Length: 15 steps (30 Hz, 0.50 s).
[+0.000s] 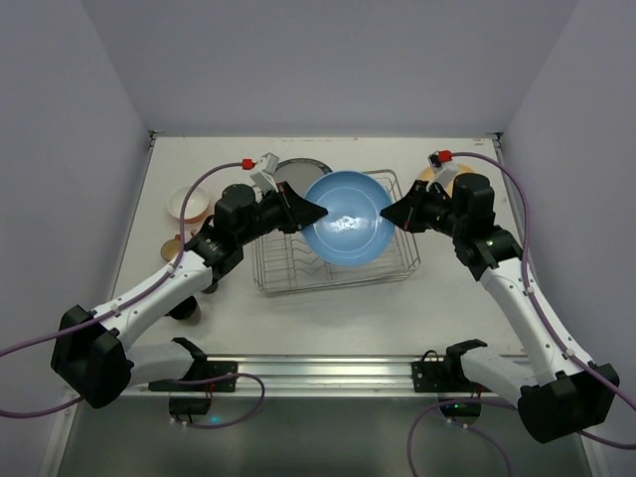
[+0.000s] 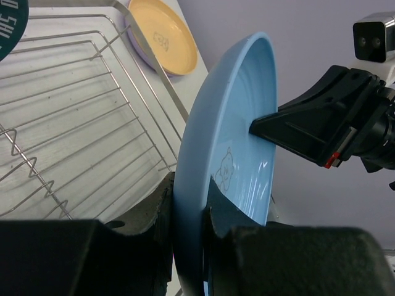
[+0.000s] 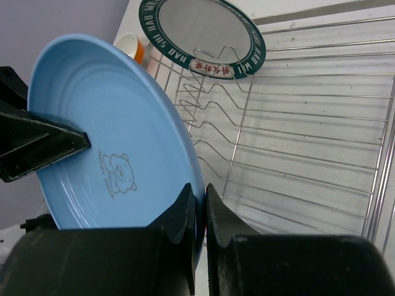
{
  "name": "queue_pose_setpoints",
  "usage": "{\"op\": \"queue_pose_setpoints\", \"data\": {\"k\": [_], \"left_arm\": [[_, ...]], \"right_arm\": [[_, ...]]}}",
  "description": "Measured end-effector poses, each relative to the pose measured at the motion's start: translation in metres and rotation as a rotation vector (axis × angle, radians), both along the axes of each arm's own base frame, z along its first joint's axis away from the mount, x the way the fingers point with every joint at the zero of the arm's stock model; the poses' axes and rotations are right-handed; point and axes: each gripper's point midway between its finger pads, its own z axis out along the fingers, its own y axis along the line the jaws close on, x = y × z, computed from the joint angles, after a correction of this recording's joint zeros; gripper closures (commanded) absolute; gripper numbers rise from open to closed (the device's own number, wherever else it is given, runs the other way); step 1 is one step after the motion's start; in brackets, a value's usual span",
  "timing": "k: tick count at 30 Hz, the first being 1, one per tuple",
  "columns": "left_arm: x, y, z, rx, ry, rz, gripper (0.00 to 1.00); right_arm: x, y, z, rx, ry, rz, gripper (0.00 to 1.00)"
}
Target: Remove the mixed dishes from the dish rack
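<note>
Together left hand [image 1: 318, 211] and right hand [image 1: 388, 216] clamp opposite edges of the blue plate [image 1: 348, 224].

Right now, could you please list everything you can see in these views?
Table: one, white, under everything.
Rack: one, silver wire, mid-table.
Blue plate: one, light blue, held above rack.
Patterned plate: one, dark green rim, in rack.
Yellow plate: one, yellow, right of rack, on lavender plate.
Bowl: one, orange, white inside, left of rack.
Left gripper: one, black, shut on blue plate's rim.
Right gripper: one, black, shut on opposite rim.
</note>
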Motion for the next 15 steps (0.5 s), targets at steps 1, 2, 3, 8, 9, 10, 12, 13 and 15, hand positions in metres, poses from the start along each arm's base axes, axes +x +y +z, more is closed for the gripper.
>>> {"op": "queue_pose_setpoints", "data": {"k": [1, 2, 3, 8, 9, 10, 12, 13, 15], "left_arm": [[0.000, 0.000, 0.000, 0.003, -0.002, 0.002, 1.00], [0.001, 0.001, 0.000, 0.005, -0.005, 0.003, 0.94], [0.001, 0.001, 0.000, 0.008, -0.007, 0.003, 0.84], [0.006, 0.005, 0.005, 0.053, -0.058, 0.018, 0.00], [0.009, 0.006, 0.007, 0.063, -0.064, 0.028, 0.00], [0.011, 0.010, 0.009, 0.077, -0.070, 0.043, 0.00], [0.016, 0.018, 0.012, 0.116, -0.089, 0.077, 0.00], [0.019, 0.026, 0.013, 0.138, -0.098, 0.105, 0.00], [0.023, 0.043, 0.016, 0.188, -0.121, 0.170, 0.00]], "right_arm": [[0.000, 0.000, 0.000, -0.003, -0.001, -0.005, 1.00], [0.000, 0.000, 0.000, -0.005, -0.003, -0.009, 1.00], [0.000, -0.001, 0.001, -0.007, -0.006, -0.012, 1.00], [0.006, -0.009, -0.001, -0.020, -0.007, -0.067, 1.00], [0.008, -0.012, -0.003, -0.022, -0.003, -0.087, 1.00], [0.009, -0.015, -0.005, -0.025, 0.001, -0.103, 1.00], [0.011, -0.020, -0.011, -0.026, 0.013, -0.134, 1.00], [0.012, -0.024, -0.015, -0.024, 0.023, -0.148, 1.00], [0.015, -0.035, -0.021, -0.014, 0.047, -0.190, 1.00]]}}
